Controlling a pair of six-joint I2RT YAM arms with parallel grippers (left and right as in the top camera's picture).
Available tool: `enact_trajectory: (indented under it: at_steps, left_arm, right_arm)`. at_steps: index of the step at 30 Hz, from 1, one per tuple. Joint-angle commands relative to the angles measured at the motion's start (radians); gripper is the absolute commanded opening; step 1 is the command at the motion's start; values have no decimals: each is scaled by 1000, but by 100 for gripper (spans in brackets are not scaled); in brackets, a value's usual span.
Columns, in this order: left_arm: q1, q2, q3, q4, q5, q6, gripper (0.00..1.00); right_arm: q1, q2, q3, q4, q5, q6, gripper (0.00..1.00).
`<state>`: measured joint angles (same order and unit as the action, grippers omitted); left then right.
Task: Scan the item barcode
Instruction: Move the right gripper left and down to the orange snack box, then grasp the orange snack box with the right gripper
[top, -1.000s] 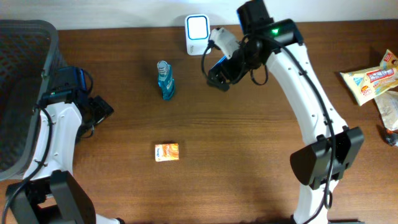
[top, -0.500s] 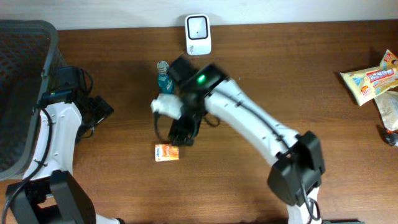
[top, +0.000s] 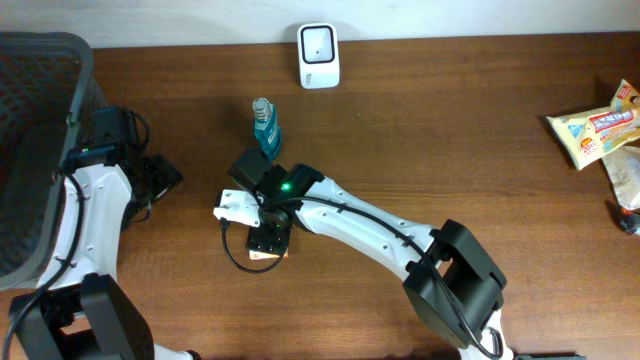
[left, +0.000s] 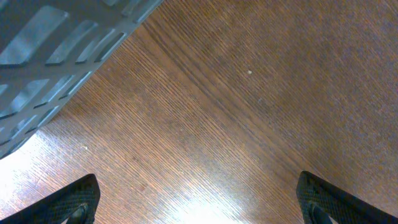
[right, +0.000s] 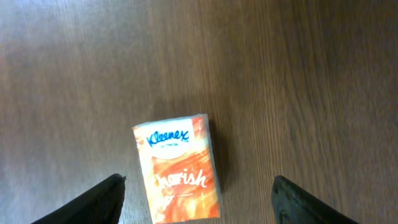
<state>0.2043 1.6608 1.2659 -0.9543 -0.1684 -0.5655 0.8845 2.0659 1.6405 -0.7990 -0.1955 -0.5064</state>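
Observation:
The item is an orange Kleenex tissue pack (right: 179, 168) lying flat on the wooden table, label up. My right gripper (right: 198, 205) hangs over it, open. The pack lies between the two fingers, nearer the left one, and touches neither. From overhead, the right gripper (top: 268, 238) covers most of the pack (top: 264, 257). The white barcode scanner (top: 318, 42) stands at the table's back edge. My left gripper (top: 160, 175) is open at the left, its fingers (left: 71, 202) spread over bare wood.
A blue bottle (top: 266, 125) stands just behind the right arm's wrist. A dark mesh basket (top: 30, 150) fills the left edge and also shows in the left wrist view (left: 62, 50). Snack packets (top: 595, 130) lie at the far right.
The right arm swung from beside the scanner across to the left and forward, ending over the tissue pack, and its jaws have narrowed a little. The left arm stayed still.

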Motion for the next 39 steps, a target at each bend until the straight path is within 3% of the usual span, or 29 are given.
enact_trajectory:
  at_steps: [1, 11, 17, 26, 30, 34, 39]
  left_arm:
    - [8, 9, -6, -2, -4, -3, 99]
    - [8, 9, -6, -2, -4, -3, 99]
    - [8, 9, -6, -2, -4, -3, 99]
    - [8, 9, -6, -2, -4, -3, 99]
    - [8, 9, -6, -2, -4, -3, 99]
    - [8, 9, -6, -2, -4, -3, 99]
    - [8, 9, -6, -2, -4, -3, 99]
  right_arm:
    - [-11, 7, -57, 71, 13, 64, 75]
    - [-80, 41, -95, 58, -158, 132, 73]
    - [-80, 39, -95, 5, -239, 232, 64]
    - [-78, 39, -95, -28, -354, 262, 33]
    - [-79, 22, -82, -52, -293, 277, 35]
    - [-80, 10, -46, -15, -157, 276, 50]
    - [-80, 42, -55, 57, -59, 267, 50]
